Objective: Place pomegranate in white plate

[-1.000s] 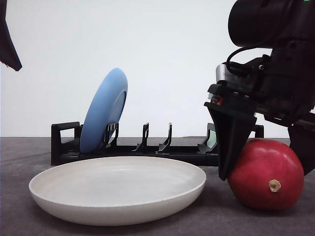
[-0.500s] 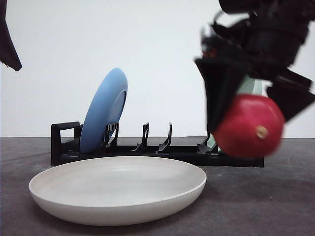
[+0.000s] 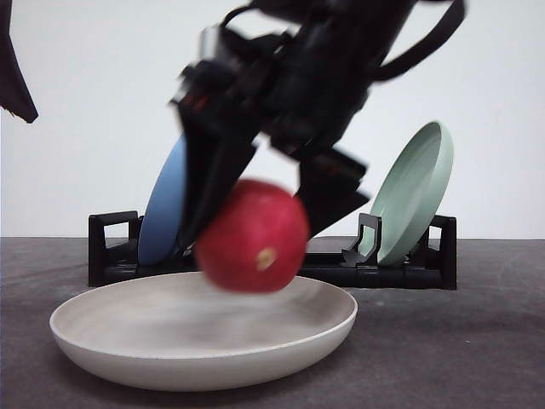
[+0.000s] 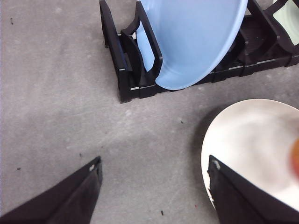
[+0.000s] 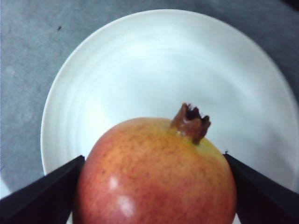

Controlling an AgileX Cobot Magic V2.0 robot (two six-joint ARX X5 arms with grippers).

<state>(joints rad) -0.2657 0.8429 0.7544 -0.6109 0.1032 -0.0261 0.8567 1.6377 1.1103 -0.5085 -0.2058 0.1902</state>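
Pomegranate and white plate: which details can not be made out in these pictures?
- Front view: motion blur on the pomegranate and right gripper hides the contact of fruit and fingers.
- Left wrist view: the frame edge cuts off the plate.

Your pomegranate [image 3: 253, 236] reads glossy red from the front; at the right wrist it shades red low down to orange-yellow near the crown, finely speckled, with pale highlights and a brown stem nub. The plate [image 3: 128, 349] under it is matte off-white, plain, no pattern. You have two more plates in the rack [image 3: 111, 251]: a plain light blue one [image 4: 196, 37] and a plain pale green one [image 3: 413, 192]. Rack is black. Both grippers' fingers [image 5: 39, 198] are black. Table [image 4: 56, 93] is mottled grey with small dark flecks. Back wall [image 3: 94, 94] is flat white.
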